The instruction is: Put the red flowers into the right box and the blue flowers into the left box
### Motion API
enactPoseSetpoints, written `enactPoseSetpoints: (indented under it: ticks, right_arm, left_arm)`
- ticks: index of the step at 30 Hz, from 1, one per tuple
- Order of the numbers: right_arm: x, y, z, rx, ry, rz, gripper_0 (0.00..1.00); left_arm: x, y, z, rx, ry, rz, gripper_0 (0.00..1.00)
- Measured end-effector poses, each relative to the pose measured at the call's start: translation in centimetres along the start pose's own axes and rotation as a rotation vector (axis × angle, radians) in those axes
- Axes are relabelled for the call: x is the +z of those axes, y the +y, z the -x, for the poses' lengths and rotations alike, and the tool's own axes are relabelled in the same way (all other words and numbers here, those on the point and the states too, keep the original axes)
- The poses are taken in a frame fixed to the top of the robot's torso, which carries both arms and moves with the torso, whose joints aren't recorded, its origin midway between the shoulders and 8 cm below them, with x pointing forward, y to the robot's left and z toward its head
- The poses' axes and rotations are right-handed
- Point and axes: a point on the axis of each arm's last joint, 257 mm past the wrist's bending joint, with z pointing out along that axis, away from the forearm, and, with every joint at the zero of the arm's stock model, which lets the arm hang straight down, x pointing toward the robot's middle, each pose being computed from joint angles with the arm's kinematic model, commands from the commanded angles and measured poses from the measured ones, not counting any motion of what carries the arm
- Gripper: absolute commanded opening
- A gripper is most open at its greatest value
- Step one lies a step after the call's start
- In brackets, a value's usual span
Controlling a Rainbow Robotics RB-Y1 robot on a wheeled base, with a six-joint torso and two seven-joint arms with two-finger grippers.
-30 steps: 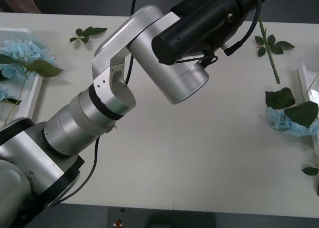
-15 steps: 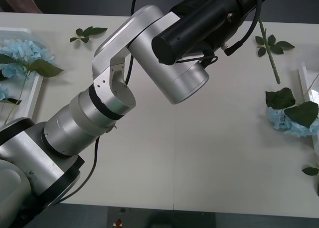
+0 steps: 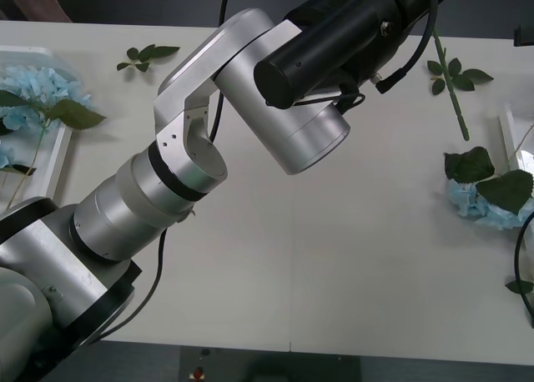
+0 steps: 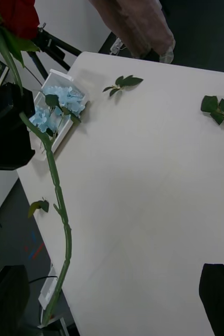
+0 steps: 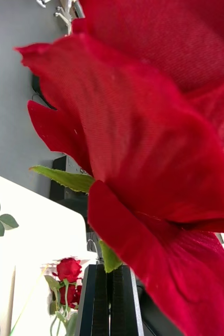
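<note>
Handover step, we judge: the left gripper [image 5: 110, 286], high over the table's far right side, has its black fingers pinched narrow on the green stem of an artificial red rose [image 5: 159, 131], stem hanging free. Other red roses [image 5: 68, 269] lie in the shallow white right tray [image 3: 506, 128]. A pale blue hydrangea cluster [image 3: 484, 205] sits just beside that tray; more blue ones [image 4: 59, 105] lie in the white left tray [image 4: 53, 77]. The right gripper [image 4: 112, 302] moves in toward the held rose, fingers wide. Next: it takes the stem from the left gripper. We read no labels or writing.

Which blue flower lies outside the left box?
The blue flower at the table's right edge, under dark leaves; the other blooms lie in the left box.
</note>
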Motion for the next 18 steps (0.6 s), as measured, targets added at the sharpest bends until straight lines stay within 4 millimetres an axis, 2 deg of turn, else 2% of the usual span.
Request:
enactPoseSetpoints:
  ticks: [8,12,13,15,18]
  right_arm:
    - [4.3,0.6,0.7,0.007,0.026,0.029,0.94]
    - [5.7,0.9,1.0,0.006,0.019,0.047,0.94]
    - [6.0,1.0,1.0,0.007,0.019,0.050,0.91]
    - [6.5,1.1,0.9,0.010,0.025,0.057,0.77]
    - [6.7,1.2,0.7,0.025,0.031,0.059,0.47]
  left_arm:
    - [0.0,0.0,0.0,0.000,0.000,0.000,0.00]
    - [0.0,0.0,0.0,0.000,0.000,0.000,0.00]
    - [0.0,0.0,0.0,0.000,0.000,0.000,0.00]
    - [0.0,0.0,0.0,0.000,0.000,0.000,0.00]
    - [0.0,0.0,0.0,0.000,0.000,0.000,0.00]
